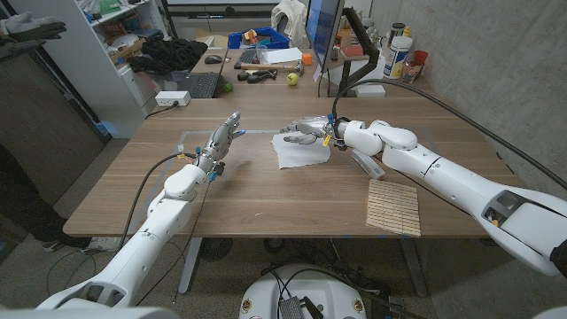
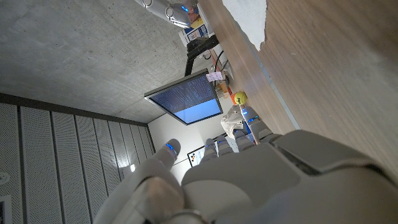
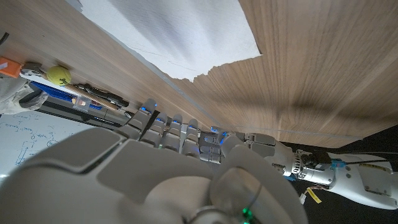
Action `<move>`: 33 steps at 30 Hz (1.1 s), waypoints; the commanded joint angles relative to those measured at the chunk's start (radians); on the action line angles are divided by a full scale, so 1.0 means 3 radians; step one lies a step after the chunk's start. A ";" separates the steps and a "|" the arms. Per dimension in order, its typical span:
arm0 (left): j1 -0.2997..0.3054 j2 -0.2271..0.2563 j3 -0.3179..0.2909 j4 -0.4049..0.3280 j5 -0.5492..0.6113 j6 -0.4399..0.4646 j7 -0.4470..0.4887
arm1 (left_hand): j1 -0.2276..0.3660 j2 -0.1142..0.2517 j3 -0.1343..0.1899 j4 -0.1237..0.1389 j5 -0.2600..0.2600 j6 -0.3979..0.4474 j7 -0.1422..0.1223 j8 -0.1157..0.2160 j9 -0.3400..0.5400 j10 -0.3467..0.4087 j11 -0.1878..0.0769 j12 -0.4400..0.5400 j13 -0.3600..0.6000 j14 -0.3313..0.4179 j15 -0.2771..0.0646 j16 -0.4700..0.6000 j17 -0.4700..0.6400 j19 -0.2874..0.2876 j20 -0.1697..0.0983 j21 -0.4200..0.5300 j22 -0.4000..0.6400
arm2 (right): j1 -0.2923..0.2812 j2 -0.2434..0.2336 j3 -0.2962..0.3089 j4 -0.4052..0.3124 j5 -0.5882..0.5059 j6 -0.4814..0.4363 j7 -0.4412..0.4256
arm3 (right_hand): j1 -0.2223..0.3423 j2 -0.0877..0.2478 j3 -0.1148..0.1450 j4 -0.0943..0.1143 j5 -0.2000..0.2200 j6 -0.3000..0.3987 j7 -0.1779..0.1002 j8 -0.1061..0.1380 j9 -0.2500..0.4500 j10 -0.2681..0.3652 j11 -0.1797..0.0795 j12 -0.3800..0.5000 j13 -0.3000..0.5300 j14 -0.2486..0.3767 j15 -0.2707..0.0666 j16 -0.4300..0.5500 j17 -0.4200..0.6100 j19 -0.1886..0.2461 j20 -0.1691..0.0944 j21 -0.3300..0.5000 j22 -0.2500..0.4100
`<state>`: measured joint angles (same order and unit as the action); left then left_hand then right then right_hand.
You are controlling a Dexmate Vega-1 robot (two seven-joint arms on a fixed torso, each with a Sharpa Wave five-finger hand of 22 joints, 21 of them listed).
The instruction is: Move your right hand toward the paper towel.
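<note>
A white paper towel [image 1: 299, 152] lies spread on the wooden table [image 1: 266, 199], a little right of the middle. My right hand [image 1: 306, 131] hovers at the towel's far edge, fingers stretched out and apart, holding nothing; it does not touch the sheet. In the right wrist view the towel [image 3: 174, 31] lies just beyond my right hand [image 3: 155, 168]. My left hand [image 1: 223, 140] stands left of the towel, fingers apart and empty. The left wrist view shows the towel's torn corner [image 2: 249, 15] beyond my left hand [image 2: 249, 180].
A slatted bamboo mat [image 1: 393, 206] lies on the table under my right forearm, with a white tube-like object [image 1: 365, 164] beside it. Behind the table stands a cluttered desk with a monitor [image 1: 323, 35], a keyboard [image 1: 197, 85] and a yellow ball [image 1: 292, 78]. A person [image 1: 18, 177] is at the left edge.
</note>
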<state>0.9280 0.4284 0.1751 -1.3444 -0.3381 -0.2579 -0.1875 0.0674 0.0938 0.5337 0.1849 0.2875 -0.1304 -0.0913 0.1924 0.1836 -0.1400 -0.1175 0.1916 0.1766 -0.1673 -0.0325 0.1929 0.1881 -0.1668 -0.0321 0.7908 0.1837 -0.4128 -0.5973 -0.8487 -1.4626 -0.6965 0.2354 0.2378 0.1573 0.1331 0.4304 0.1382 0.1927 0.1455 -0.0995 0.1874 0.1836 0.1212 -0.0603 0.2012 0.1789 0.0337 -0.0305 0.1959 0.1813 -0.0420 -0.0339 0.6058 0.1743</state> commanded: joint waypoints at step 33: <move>0.0071 0.0023 -0.0006 -0.0069 -0.0025 -0.0013 0.0031 | -0.0042 0.0273 0.0040 0.0006 -0.0003 -0.0011 -0.0006 0.0007 0.0010 -0.0018 -0.0010 0.0009 0.0012 -0.0196 -0.0145 0.0017 0.0013 -0.0392 -0.0126 -0.0012 0.0007 | 0.0152 0.0082 -0.0168 0.0203 -0.0110 -0.0035 0.0074 | 0.0015 0.0157 -0.0008 0.0003 -0.0001 -0.0080 -0.0033 -0.0008 0.0017 -0.0074 -0.0033 -0.0013 0.0013 -0.0083 -0.0199 -0.0021 0.0007 -0.0018 -0.0199 -0.0048 0.0020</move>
<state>0.9433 0.4331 0.1742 -1.3589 -0.3422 -0.2569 -0.1788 0.0632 0.0948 0.5379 0.1890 0.2875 -0.1305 -0.0912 0.1925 0.1836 -0.1400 -0.1175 0.1916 0.1768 -0.1672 -0.0325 0.1929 0.1881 -0.1668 -0.0321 0.7908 0.1837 -0.3764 -0.5786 -0.8880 -1.4171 -0.7216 0.2303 0.2530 0.1573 0.1331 0.4305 0.1382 0.1927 0.1265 -0.1126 0.1874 0.1836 0.1064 -0.0681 0.2012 0.1788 0.0138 -0.0361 0.1923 0.1815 -0.0420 -0.0339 0.5933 0.1743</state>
